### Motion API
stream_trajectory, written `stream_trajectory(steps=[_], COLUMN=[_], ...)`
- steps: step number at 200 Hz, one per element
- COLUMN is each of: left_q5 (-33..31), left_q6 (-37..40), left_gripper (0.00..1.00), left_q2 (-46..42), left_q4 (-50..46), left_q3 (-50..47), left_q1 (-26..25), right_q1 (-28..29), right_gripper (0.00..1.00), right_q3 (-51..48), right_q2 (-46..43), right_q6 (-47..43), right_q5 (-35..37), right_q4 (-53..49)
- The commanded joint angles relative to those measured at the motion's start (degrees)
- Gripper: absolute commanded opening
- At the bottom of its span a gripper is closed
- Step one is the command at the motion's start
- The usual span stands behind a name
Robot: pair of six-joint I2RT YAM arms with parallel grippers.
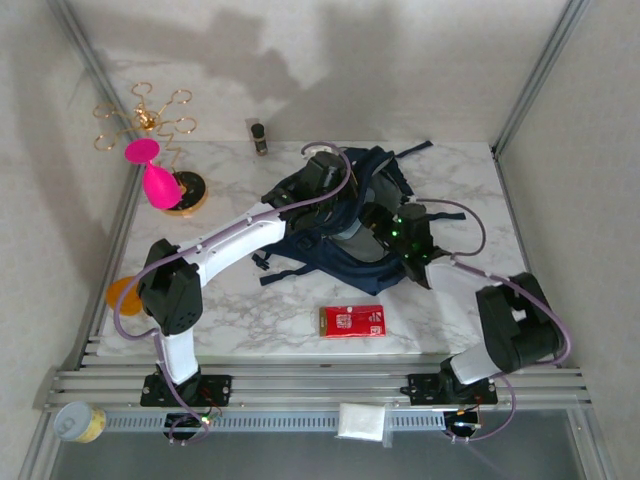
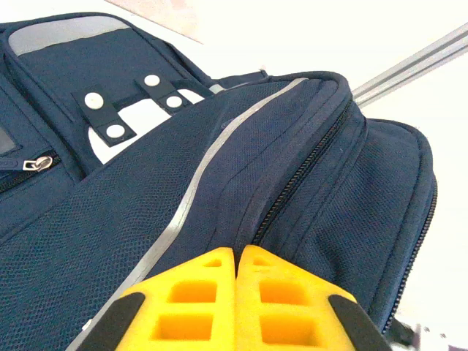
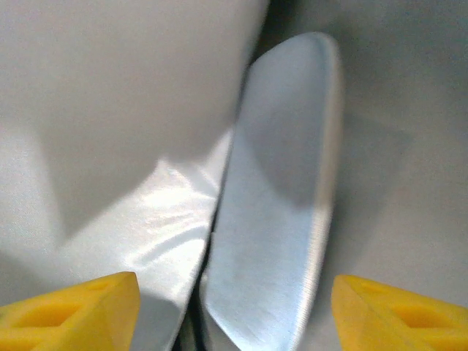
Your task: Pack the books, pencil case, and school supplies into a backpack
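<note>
In the overhead view, at centre and just right of it on the white, grey-veined marble bench (image 1: 250, 315): a slumped navy backpack (image 1: 385, 175) of woven fabric, dark straps trailing toward the lower left, both arms' wrists bent over it. Up close in the left wrist view, coarse mesh-like weave on the backpack (image 2: 110, 241), with a pale grey stripe curving from lower left to upper right and a dark toothed zip alongside it. At upper left, a white patch with round snap studs; at the left edge, a small metal zip pull. Left pincer (image 2: 238, 256) at the bottom of that frame, ribbed yellow plastic fingers pressed together flat to flat, tips right at the fabric beside the zip. Right pincer (image 3: 235, 292) spread wide, yellow wedge-shaped fingertips in the two bottom corners of its frame, apart from the smooth pale blue-grey slab (image 3: 278, 205) with a rounded top between them; blurred, possibly a cover or a lining, hard to tell. Below the backpack in the overhead view, flat on the bench, a glossy red rectangle (image 1: 352, 321) with a white label. At upper left, a pink teardrop shape (image 1: 155, 180) beside looping gold wire (image 1: 145, 115).
</note>
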Motion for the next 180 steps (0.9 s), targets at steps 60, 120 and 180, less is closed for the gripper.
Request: stream_trajectory(steps=[60, 120, 180], left_q5=[12.61, 30.25, 15.08], left_q6=[6.09, 4.32, -3.54], left_gripper=[0.10, 0.54, 0.66], left_q2=[4.95, -10.63, -17.53], left_q4=[-2.15, 14.27, 13.85], left_q3=[0.49, -19.08, -36.62], left_q1=[-2.63, -1.12, 9.89], right_q1=[-3.03, -1.08, -2.45], right_gripper=[0.73, 0.79, 0.75], right_q3=[0.50, -5.40, -3.29], right_q2=[-30.27, -31.76, -18.90], right_q6=[-14.39, -5.26, -10.25], right_q5=[4.55, -12.10, -9.37], right_q4=[-37.70, -39.00, -30.67])
